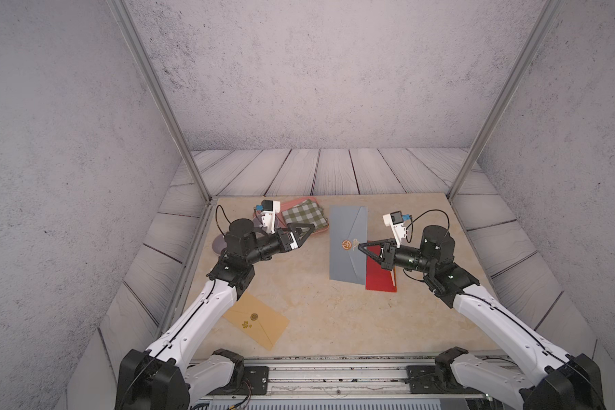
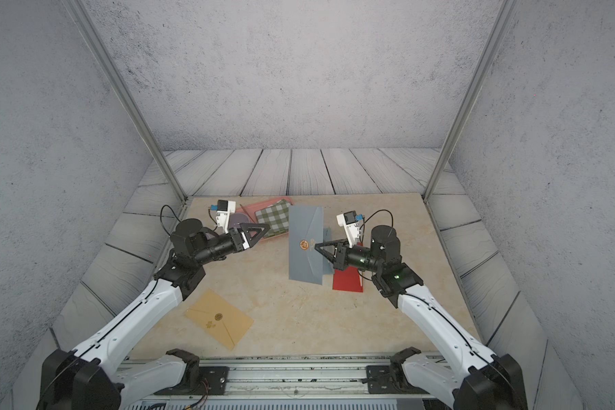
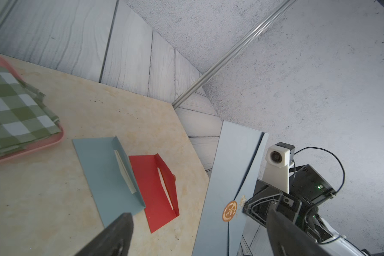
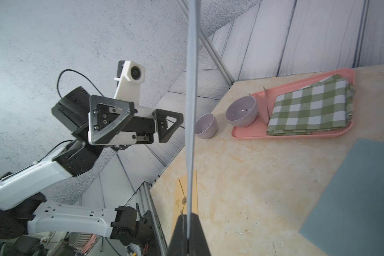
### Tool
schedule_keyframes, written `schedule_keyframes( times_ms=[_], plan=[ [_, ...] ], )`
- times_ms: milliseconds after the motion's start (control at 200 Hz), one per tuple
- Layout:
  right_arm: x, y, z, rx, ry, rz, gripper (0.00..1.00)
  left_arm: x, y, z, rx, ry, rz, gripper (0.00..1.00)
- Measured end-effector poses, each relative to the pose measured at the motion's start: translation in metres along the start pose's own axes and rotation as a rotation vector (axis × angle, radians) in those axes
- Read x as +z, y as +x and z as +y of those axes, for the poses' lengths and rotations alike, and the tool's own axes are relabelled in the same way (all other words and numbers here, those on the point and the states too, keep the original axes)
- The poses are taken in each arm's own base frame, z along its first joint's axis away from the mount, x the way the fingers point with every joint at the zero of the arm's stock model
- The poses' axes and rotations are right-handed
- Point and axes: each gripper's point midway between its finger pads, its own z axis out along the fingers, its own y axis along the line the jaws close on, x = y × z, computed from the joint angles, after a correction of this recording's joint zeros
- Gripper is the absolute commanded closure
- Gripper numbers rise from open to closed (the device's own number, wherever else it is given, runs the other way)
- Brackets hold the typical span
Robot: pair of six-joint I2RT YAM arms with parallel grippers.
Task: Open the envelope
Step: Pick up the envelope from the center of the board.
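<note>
The grey-blue envelope [image 1: 347, 227] [image 2: 304, 262] hangs lifted above the table, its flap closed under a round orange seal [image 1: 346, 244] [image 3: 229, 211]. My right gripper [image 1: 361, 246] [image 4: 188, 230] is shut on the envelope's edge beside the seal; the right wrist view shows the envelope [image 4: 191, 110] edge-on between the pads. Off to the left, over the tray, my left gripper [image 1: 303, 231] [image 4: 142, 125] stands open and holds nothing. In the left wrist view its dark fingertips [image 3: 118, 232] sit wide apart, with the held envelope [image 3: 231, 172] beyond them.
On the table lie a red opened envelope [image 1: 380, 280] [image 3: 153, 188], a blue opened one [image 3: 106, 172] and a tan sealed one [image 1: 254, 321] near the front left. A pink tray [image 4: 297, 134] with a green checked cloth [image 4: 308, 106] and one grey bowl [image 4: 205, 125] sits at the back left, a second bowl on the table beside it.
</note>
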Motion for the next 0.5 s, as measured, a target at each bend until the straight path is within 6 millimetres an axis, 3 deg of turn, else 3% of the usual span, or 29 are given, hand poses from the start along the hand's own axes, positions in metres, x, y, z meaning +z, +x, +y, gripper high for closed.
schedule_keyframes(
  times_ms=[500],
  plan=[
    [0.011, 0.004, 0.011, 0.037, -0.13, 0.061, 1.0, 0.027, 0.018, -0.016, -0.049, 0.133, 0.105, 0.16]
  ],
)
